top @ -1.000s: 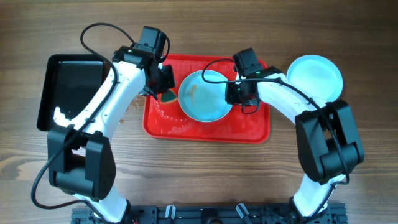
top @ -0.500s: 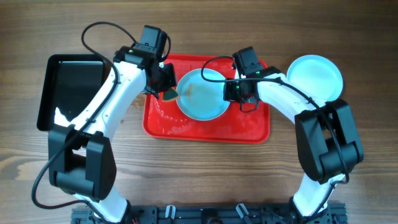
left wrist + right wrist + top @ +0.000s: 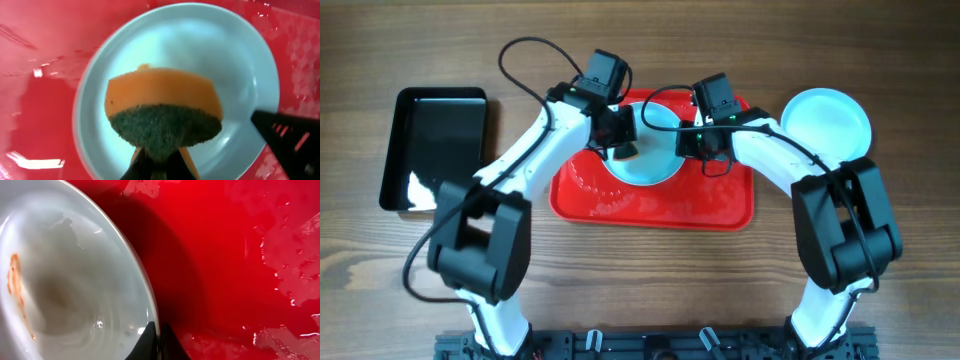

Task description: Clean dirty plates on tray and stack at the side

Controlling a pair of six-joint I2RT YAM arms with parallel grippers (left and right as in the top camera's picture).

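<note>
A pale plate [image 3: 656, 163] lies on the red tray [image 3: 650, 205]. Its inside carries a brown-orange smear [image 3: 13, 280]. My right gripper [image 3: 159, 341] is shut on the plate's right rim, one finger inside the plate and one outside over the tray [image 3: 240, 255]. My left gripper [image 3: 157, 162] is shut on an orange sponge [image 3: 162, 107] with a dark green scouring face. The sponge hangs over the left part of the plate [image 3: 210, 60]. From overhead the left gripper [image 3: 620, 138] stands at the plate's left edge and the right gripper [image 3: 694, 143] at its right edge. A second plate [image 3: 827, 122] rests on the table right of the tray.
A black glossy tray [image 3: 435, 145] sits on the wooden table at the far left. Wet patches and streaks shine on the red tray floor [image 3: 290, 250]. Both arms reach in over the tray's back half, with cables looping above them.
My left arm has swung right, carrying the sponge from the tray's left edge to over the plate. The right gripper has closed on the plate's rim.
</note>
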